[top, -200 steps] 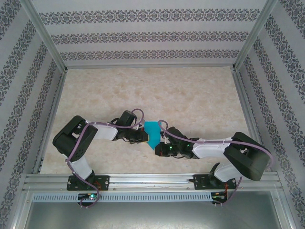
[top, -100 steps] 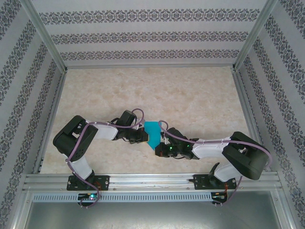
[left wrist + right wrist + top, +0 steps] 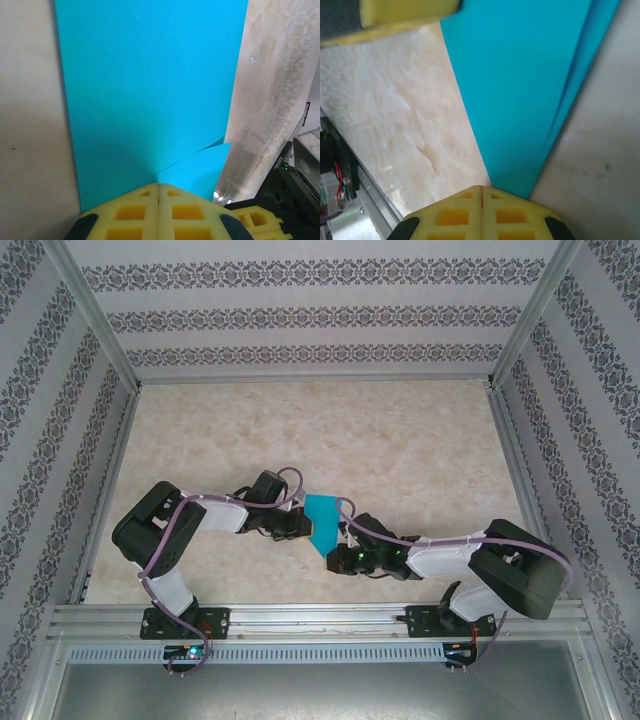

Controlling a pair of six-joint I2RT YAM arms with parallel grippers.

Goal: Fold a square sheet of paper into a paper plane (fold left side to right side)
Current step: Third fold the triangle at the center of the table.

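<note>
My left tool (image 3: 303, 528) (image 3: 158, 186) is clenched, its yellow fingertips pressed together at the near edge of the turquoise-blue folded paper sheet (image 3: 322, 521) (image 3: 150, 85) (image 3: 520, 75). The sheet lies on the beige marbled bench (image 3: 400, 440) directly ahead of that tool. My right tool (image 3: 340, 550) (image 3: 481, 188) is clenched too, with its tips touching the sheet's pointed corner from the opposite side. Whether either tool pinches any paper, I cannot tell.
</note>
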